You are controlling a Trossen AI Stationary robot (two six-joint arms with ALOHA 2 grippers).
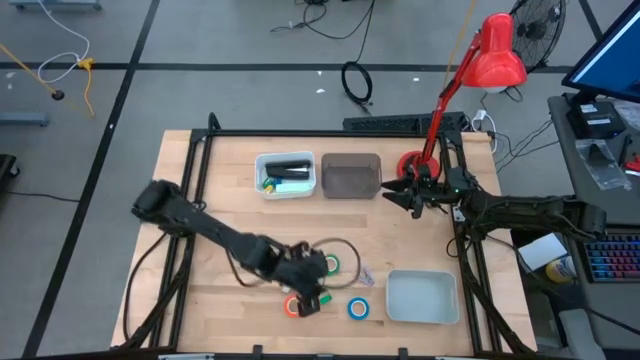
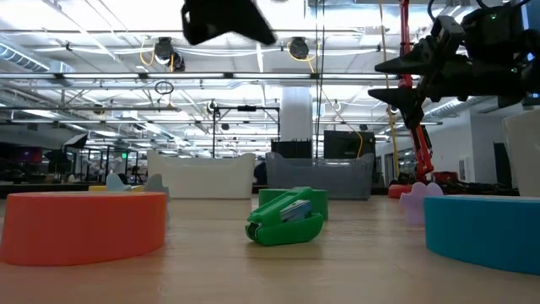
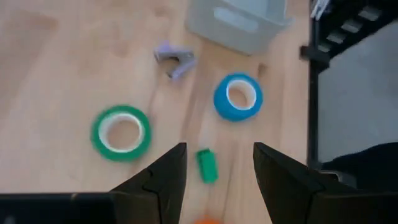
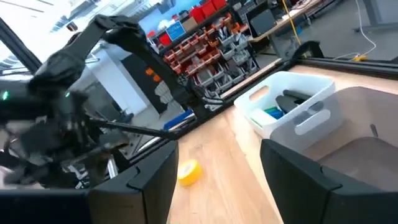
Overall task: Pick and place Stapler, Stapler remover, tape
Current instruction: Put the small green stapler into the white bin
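Wooden table point(image 1: 200, 220) carries three bins: white bin point(image 1: 286, 175) holding a dark stapler-like item, grey bin point(image 1: 351, 176), pale bin point(image 1: 421, 297). Left gripper point(image 1: 310, 285), fingers apart and empty, hovers over the tape: green roll point(image 3: 121, 132), blue roll point(image 3: 237, 97), orange roll point(image 1: 292, 306), yellow roll point(image 4: 188, 172), four in all, nearest this arm. Right gripper point(image 1: 400, 192) waits partly open beside the grey bin.

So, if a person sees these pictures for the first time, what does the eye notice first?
Probably the left gripper, open and hanging low over the table's near part, among the bright tape rolls: green, blue and orange. Next, the red desk lamp at the far right corner, with the open right gripper raised just beside its base.
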